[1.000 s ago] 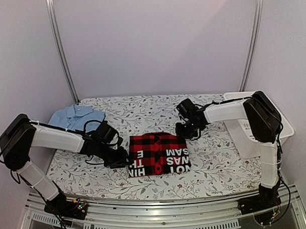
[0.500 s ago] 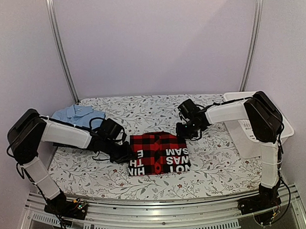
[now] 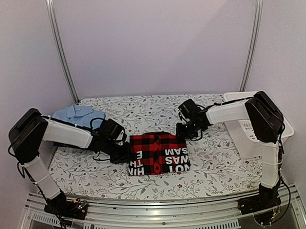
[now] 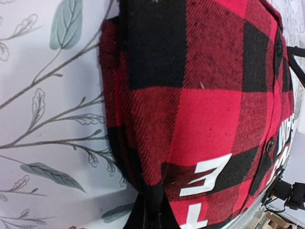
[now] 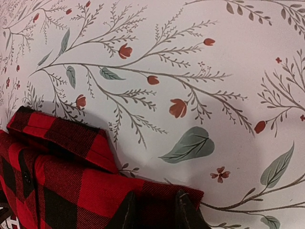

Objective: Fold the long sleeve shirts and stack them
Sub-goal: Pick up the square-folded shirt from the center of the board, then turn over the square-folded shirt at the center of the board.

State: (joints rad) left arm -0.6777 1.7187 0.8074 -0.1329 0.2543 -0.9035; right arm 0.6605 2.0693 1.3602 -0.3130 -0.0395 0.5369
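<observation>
Top external view: folded flannel shirt [image 3: 158, 153], mid-worktop [image 3: 143, 111]. Left arm stretched low, left end effector [image 3: 125, 154] pinched together on the shirt's left edge. Right arm elbow-high, right end effector [image 3: 184, 134] straddling the far corner; grip cannot be told.

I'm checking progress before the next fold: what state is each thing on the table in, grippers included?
flannel shirt: folded, lying flat mid-table, lettering up.
light blue shirt: folded, at the table's far left.
white basket: at the table's right edge, contents hidden.
left gripper: shut on the flannel shirt's left edge.
right gripper: fingers either side of the flannel shirt's far right corner; grip unclear.
</observation>
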